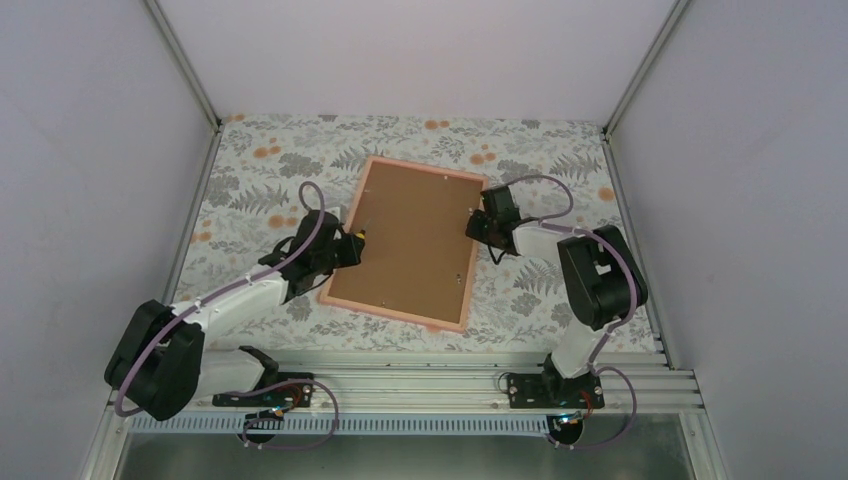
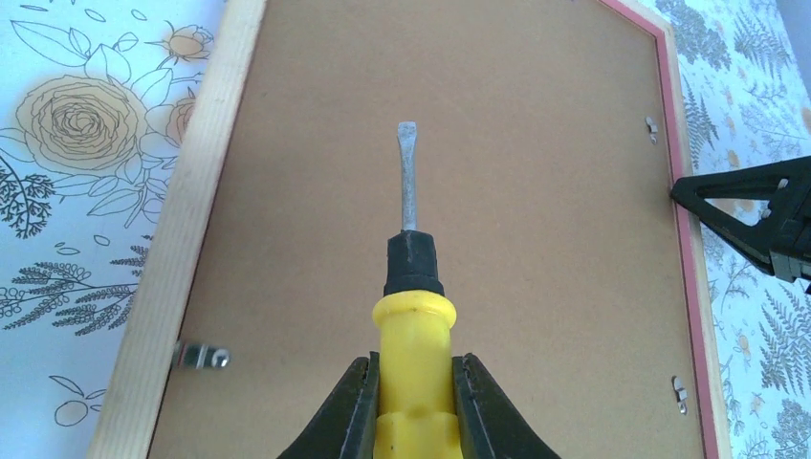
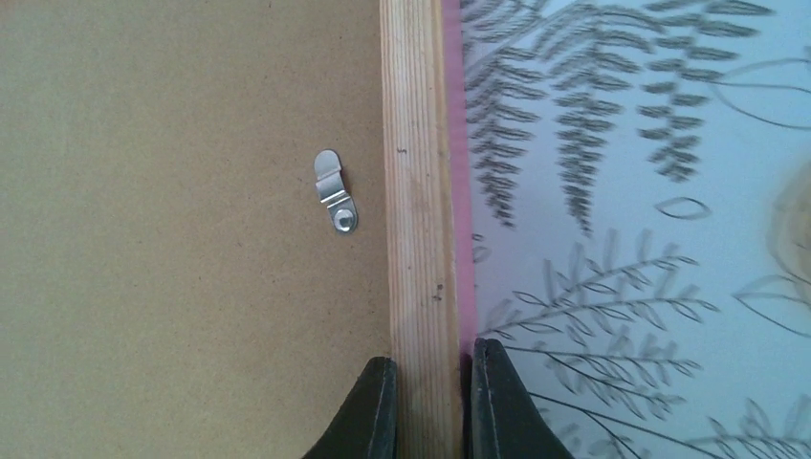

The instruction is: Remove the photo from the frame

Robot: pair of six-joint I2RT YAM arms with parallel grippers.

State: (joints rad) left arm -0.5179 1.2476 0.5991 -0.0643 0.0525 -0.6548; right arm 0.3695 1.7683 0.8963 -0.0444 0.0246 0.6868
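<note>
The photo: unseen, likely beneath the backing board (image 1: 415,240) of the face-down frame (image 1: 395,313) on the tabletop (image 1: 270,160).
Here the left tool (image 2: 413,406) clamps a screwdriver (image 2: 412,330); the right tool (image 3: 430,406) pinches the frame's rail. Likely a thin, light, crease-prone print: lift by an edge.

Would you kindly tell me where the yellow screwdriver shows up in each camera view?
Top external: the screwdriver is at the frame's left edge, in the left pincer.
Left wrist: screwdriver bottom centre, blade over the backing board.
Right wrist: not in it.
Shared landmark: the brown backing board.
</note>
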